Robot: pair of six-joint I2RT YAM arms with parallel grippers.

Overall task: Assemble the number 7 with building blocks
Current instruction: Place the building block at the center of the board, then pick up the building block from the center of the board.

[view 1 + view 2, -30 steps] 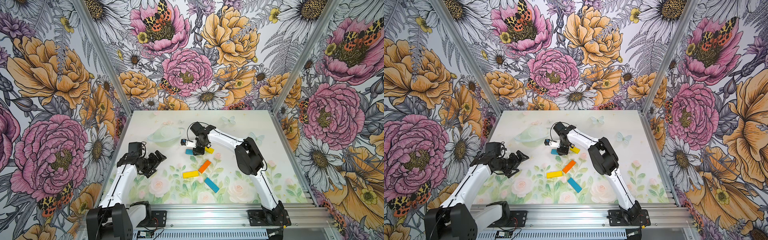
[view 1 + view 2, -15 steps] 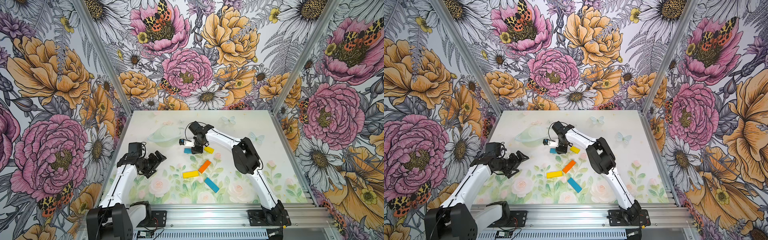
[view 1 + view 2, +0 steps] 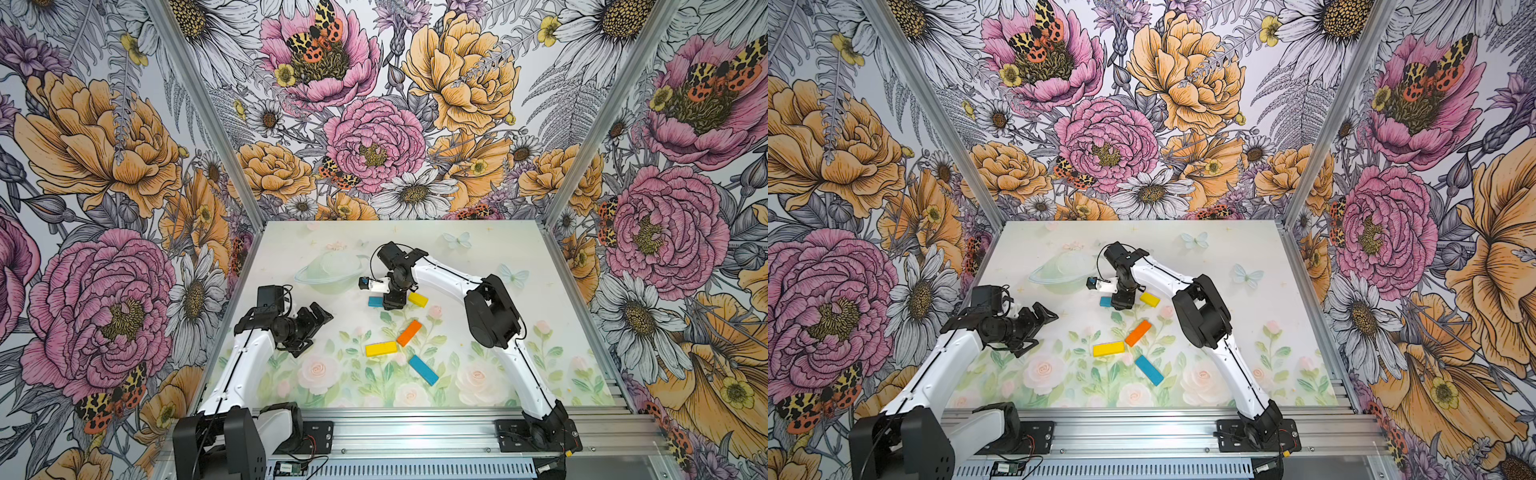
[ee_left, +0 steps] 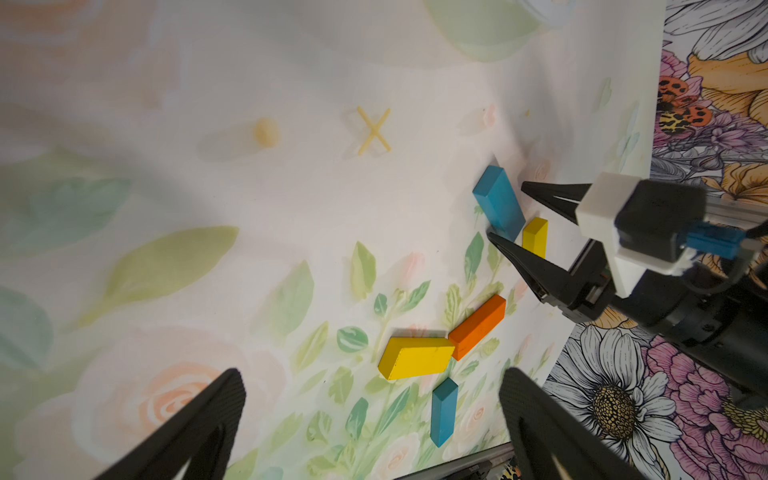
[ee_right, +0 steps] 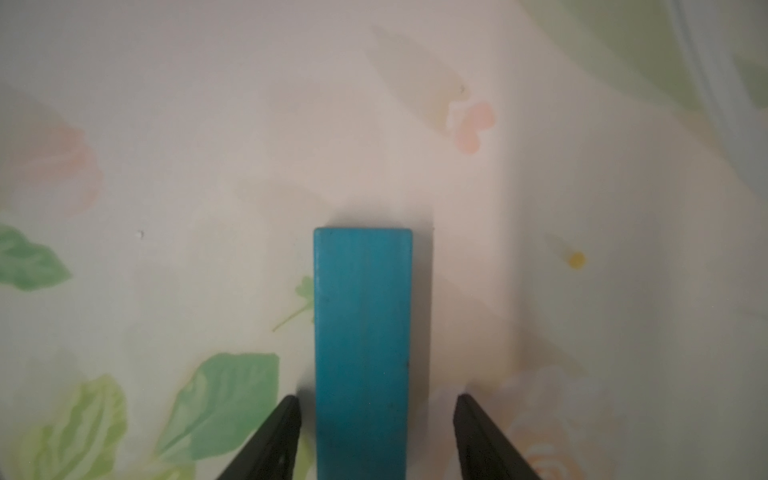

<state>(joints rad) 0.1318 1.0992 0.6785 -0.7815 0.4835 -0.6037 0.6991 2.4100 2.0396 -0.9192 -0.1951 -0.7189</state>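
The right gripper (image 5: 376,399) points down at the floral table (image 3: 478,249), its fingers apart on either side of a blue block (image 5: 363,332) that lies flat between them untouched, with the short yellow block (image 3: 417,299) just beside it. Nearer the front, the orange block (image 3: 409,332) meets one end of the long yellow block (image 3: 380,348), and the second blue block (image 3: 423,370) lies near them. The left gripper (image 3: 321,330) hovers well apart, fingers spread wide and empty

You have no readable text, label, brand or number anywhere in these views. The only thing close to a sign is a small yellow cross (image 4: 373,131) printed on the bench (image 4: 249,199), shown in the left wrist view. It is shaped like an X, and you cannot tell whether it is a letter or decoration.
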